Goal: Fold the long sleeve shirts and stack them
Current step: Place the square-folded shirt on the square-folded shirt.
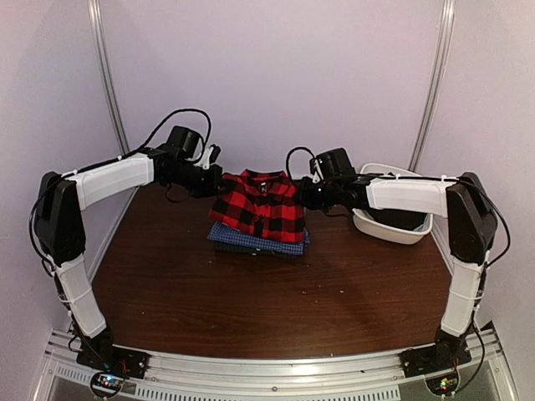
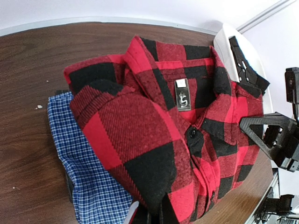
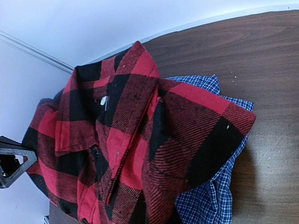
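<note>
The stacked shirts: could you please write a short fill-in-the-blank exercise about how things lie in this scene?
1. The red plaid shirt is held above the ___ check shirt.
2. The white basin stands on the ___ side of the table.
3. The number of shirts in the stack is ___.
Missing words: blue, right, two.
</note>
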